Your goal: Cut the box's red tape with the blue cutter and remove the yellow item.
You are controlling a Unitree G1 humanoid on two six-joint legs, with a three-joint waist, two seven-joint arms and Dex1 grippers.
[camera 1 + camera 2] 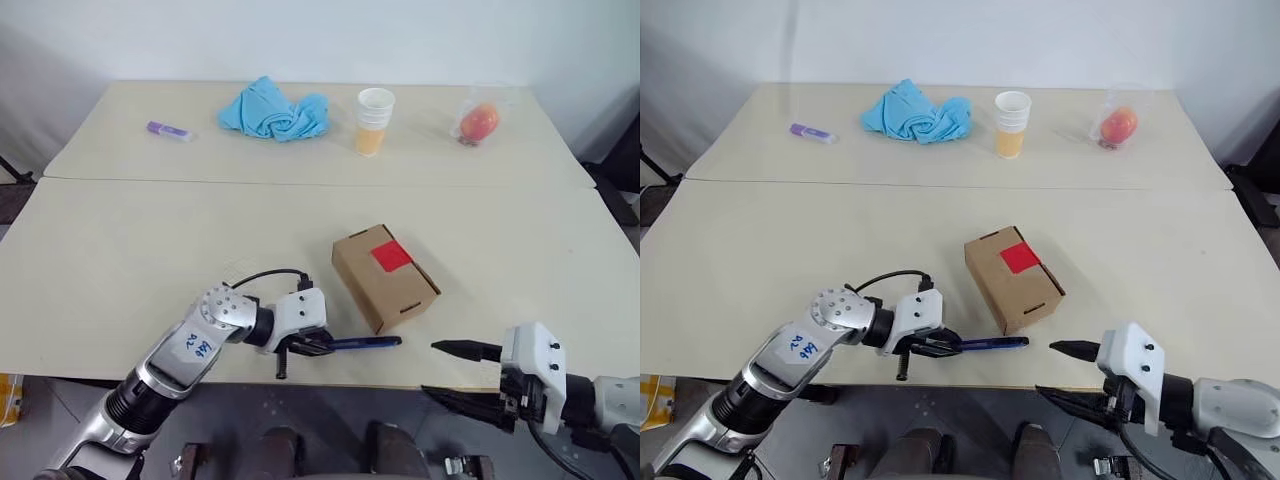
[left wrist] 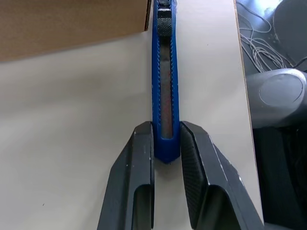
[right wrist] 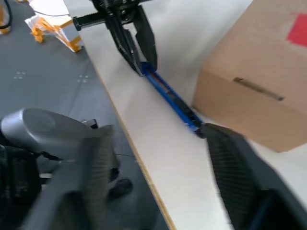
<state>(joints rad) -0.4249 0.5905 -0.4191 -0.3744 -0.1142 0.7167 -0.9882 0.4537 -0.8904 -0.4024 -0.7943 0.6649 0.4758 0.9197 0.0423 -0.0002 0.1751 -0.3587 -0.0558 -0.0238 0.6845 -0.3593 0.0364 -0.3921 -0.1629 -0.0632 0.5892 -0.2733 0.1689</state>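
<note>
The brown box [image 1: 385, 275] sits on the near table with the red tape [image 1: 391, 256] square on its closed top. The blue cutter [image 1: 365, 343] lies along the table's front edge, its rear end by the box's near corner [image 3: 259, 81]. My left gripper [image 2: 166, 139] is shut on the cutter's front end [image 2: 164, 86] and points right. Beyond the table's front edge at the right, my right gripper [image 1: 432, 368] is open, its fingers pointing left toward the cutter's rear end with nothing between them. The yellow item is hidden.
On the far table lie a purple marker [image 1: 168, 130], a crumpled blue cloth [image 1: 275, 112], a stack of white cups [image 1: 374, 122] with orange on the outside at the bottom, and a reddish fruit in clear plastic [image 1: 479, 122]. The table's front edge runs just below the cutter.
</note>
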